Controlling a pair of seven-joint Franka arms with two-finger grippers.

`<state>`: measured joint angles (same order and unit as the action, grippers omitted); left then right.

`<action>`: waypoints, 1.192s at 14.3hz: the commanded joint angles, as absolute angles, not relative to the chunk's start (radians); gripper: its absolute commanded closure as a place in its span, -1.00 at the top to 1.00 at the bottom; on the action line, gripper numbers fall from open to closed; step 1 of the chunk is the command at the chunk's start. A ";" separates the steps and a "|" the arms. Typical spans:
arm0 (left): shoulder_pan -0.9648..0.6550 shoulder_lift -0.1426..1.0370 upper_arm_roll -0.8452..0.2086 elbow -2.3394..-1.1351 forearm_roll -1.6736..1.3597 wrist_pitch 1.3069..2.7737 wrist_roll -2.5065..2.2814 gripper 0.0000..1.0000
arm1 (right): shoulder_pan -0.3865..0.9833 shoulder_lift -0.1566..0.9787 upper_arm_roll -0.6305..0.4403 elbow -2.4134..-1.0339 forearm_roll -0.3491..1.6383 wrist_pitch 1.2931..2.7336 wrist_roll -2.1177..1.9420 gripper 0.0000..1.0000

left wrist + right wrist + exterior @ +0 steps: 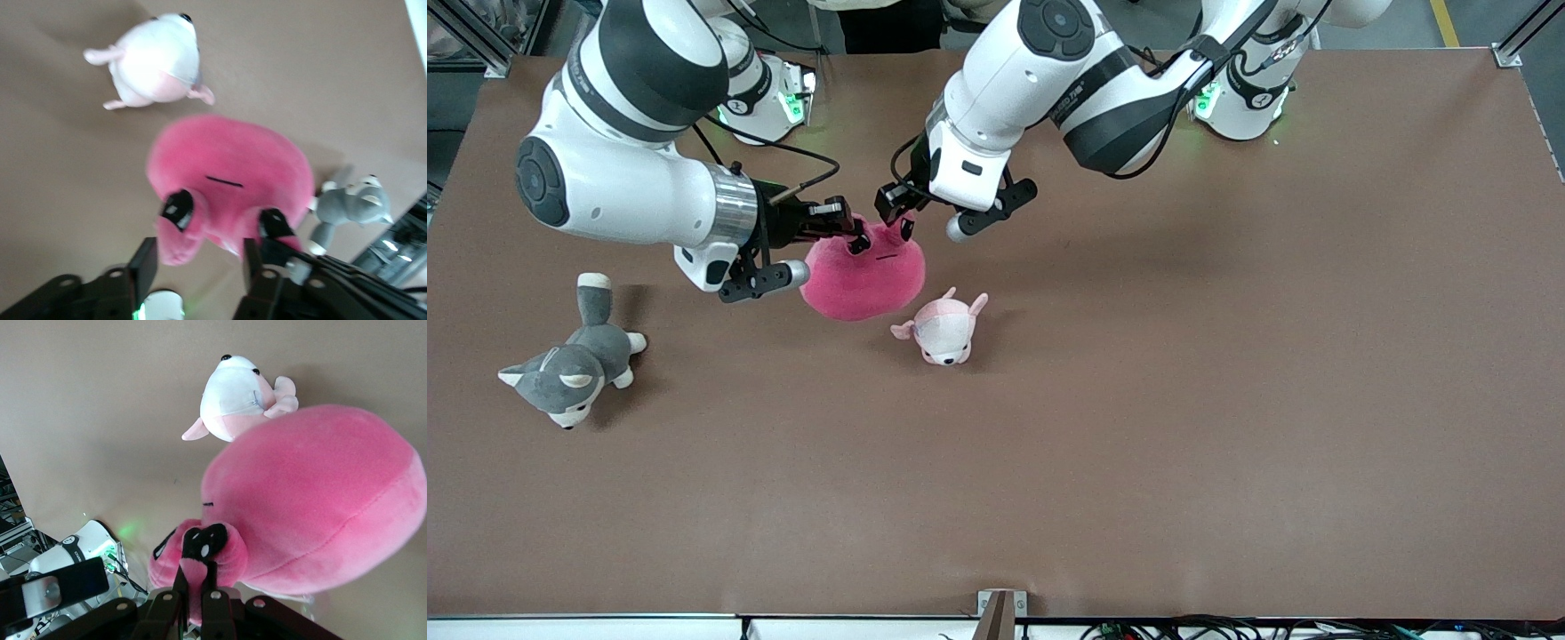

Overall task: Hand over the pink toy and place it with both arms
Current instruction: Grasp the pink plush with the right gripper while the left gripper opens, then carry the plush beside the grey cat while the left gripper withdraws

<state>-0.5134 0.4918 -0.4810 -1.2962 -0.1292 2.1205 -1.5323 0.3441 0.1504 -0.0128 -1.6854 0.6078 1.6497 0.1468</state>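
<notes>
Pinching pink toy (864, 277) above table: right claw (852, 233); left claw (898, 216) spread around its top.

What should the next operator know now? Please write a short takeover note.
Right gripper: shut on the pink toy, holding it above the table.
Left gripper: open, its fingers either side of a fold of the toy, having just let go.
The small pink plush and the husky lie on the table, untouched.
Done: toy picked up and handed over to the right gripper.
Left: left moves away, right places the toy and releases it.
</notes>
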 commanded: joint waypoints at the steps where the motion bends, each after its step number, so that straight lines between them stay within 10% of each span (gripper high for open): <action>1: -0.509 0.463 -0.471 -1.287 -0.089 2.039 -1.546 1.00 | 0.295 0.138 -0.012 -1.674 0.630 1.623 0.129 -0.99; 9: -0.497 0.394 -0.472 -1.308 0.256 1.659 -1.525 1.00 | 0.057 0.161 -0.014 -1.618 0.589 1.634 0.012 -0.99; 17: -0.407 0.377 -0.474 -1.308 0.247 1.623 -1.412 1.00 | -0.080 0.323 -0.012 -1.615 0.606 1.654 -0.023 -0.99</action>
<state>-0.4396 0.3985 -0.4707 -1.2932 0.2408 1.6331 -1.4812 -0.0336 0.2728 -0.0299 -1.6353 0.5999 1.6558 0.0064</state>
